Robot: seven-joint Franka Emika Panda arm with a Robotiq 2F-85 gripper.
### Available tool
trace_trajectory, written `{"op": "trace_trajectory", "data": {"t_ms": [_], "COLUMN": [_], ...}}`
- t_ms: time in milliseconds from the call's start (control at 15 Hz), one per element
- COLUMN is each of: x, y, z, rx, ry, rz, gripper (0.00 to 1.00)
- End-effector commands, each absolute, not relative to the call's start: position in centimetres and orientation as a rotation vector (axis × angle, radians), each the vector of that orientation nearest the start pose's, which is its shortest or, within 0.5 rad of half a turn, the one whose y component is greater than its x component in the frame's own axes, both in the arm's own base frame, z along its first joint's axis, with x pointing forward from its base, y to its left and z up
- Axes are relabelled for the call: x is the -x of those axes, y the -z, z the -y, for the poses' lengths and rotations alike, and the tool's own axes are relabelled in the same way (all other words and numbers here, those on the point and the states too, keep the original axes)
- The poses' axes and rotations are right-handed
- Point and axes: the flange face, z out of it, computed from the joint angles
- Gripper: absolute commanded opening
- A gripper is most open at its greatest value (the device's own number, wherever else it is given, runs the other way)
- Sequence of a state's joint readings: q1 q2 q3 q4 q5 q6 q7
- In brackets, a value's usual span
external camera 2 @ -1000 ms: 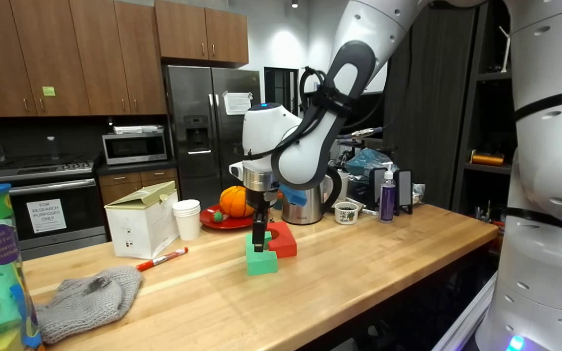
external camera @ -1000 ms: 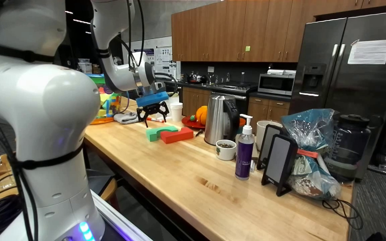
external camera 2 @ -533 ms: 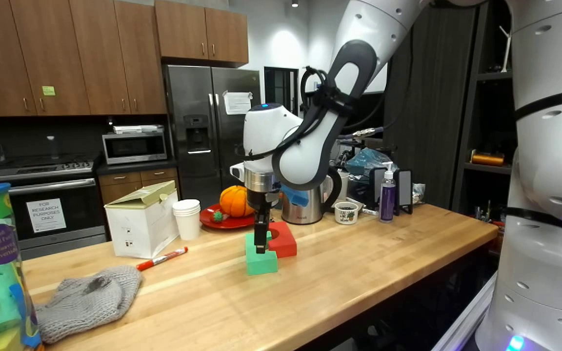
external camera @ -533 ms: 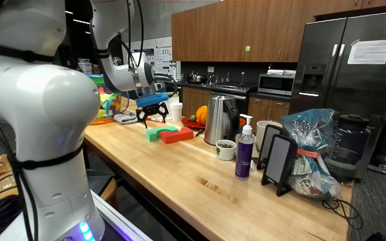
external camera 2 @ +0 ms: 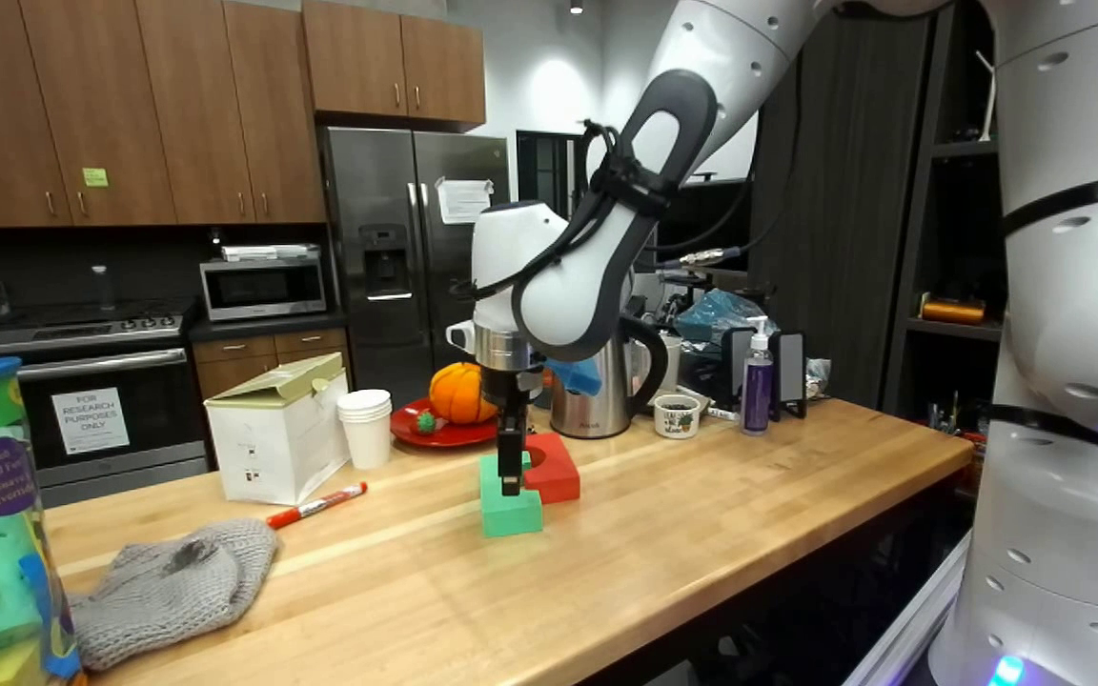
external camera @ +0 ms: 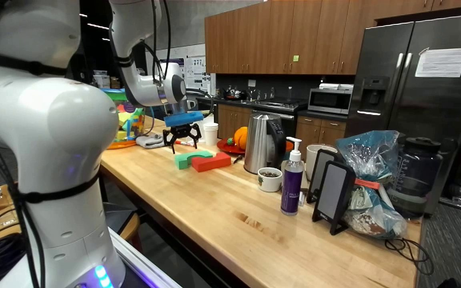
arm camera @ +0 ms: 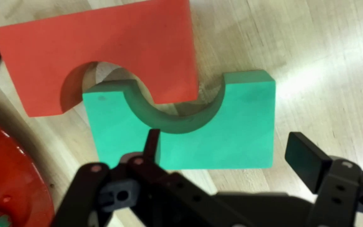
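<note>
Fingers (arm camera: 151, 145) of the gripper (external camera: 185, 149) stand well spread with nothing pinched between them; in the wrist view we see 1 tip over the green block (arm camera: 200, 148) and 1 beyond its end. That block lies on the table (external camera: 198, 200) just below, apart from the fingertips as far as we can judge. Its notch takes in 1 leg of the red block (arm camera: 106, 44), and the red notch takes in 1 green leg; we cannot tell whether the 2 touch. In our judgement the work stands early: placing the gripper over the blocks looks done, while a grip is not yet made and both blocks rest on the wood. Farther out we find the red plate (arm camera: 11, 164) with a pumpkin (external camera 2: 458, 393) on it, then the kettle (external camera 2: 592, 414), and beyond the table a microwave (external camera 2: 263, 289) and a fridge (external camera 2: 416, 257).
</note>
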State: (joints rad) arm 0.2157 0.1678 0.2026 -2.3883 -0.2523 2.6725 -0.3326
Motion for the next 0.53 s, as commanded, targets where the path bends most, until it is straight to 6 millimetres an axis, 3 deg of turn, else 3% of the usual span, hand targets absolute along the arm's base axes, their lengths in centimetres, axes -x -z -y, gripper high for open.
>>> {"op": "trace_trajectory", "data": {"t_ms": [0,467], "x": [-48.1,-49.6], "y": [-26.9,-23.9], "z": [-20.8,-21.3], "rx": [2.841,2.77], "ry": [0.188,0.129], "rz": [1.489,1.477], "gripper": [1.0,1.0]}}
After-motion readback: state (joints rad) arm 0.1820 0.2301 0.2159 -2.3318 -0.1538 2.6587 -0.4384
